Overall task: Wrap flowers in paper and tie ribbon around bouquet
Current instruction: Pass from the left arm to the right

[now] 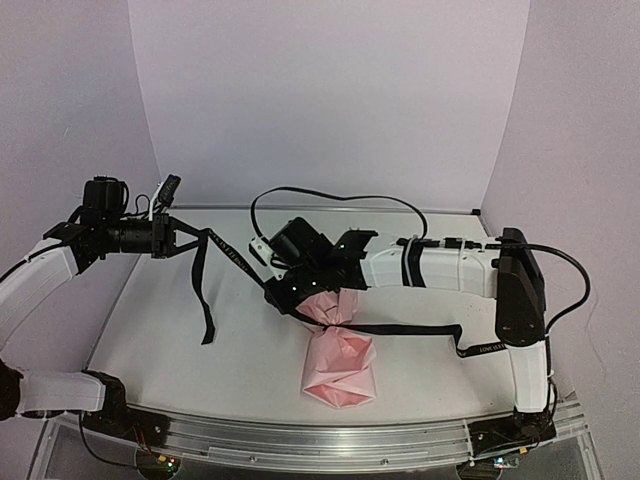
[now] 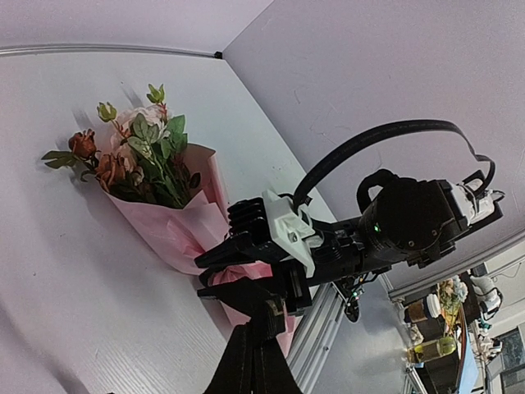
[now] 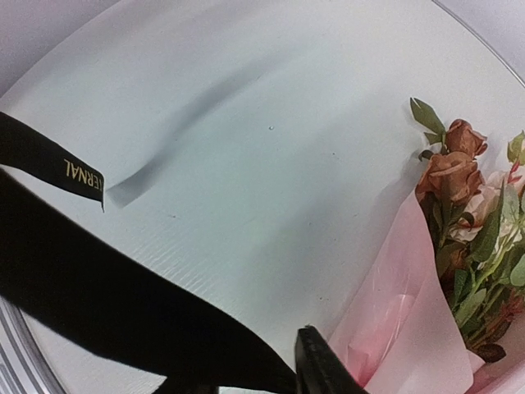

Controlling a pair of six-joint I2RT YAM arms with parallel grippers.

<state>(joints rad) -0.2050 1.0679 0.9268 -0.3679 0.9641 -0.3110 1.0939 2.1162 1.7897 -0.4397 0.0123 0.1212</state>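
Pinching ribbon (image 1: pixel 205 290) tight in L gripper (image 1: pixel 172 238), slack tail draping to table (image 1: pixel 150 330). Parking R gripper (image 2: pixel 212 271) at neck of bouquet (image 2: pixel 176 222), lying mid-table; cannot tell if jaws clamping anything. Expecting limp, slippery ribbon and crush-prone paper (image 3: pixel 410 328): gripping ribbon near end, avoiding flowers (image 2: pixel 135 156).

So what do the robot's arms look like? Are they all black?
Not all black. The left arm and right arm have smooth white shells with chunky black joints. The left gripper and right gripper are black; the right one has ribbed fingers, a white plastic block and a tiny green light behind. A thick black cable loops off its wrist.
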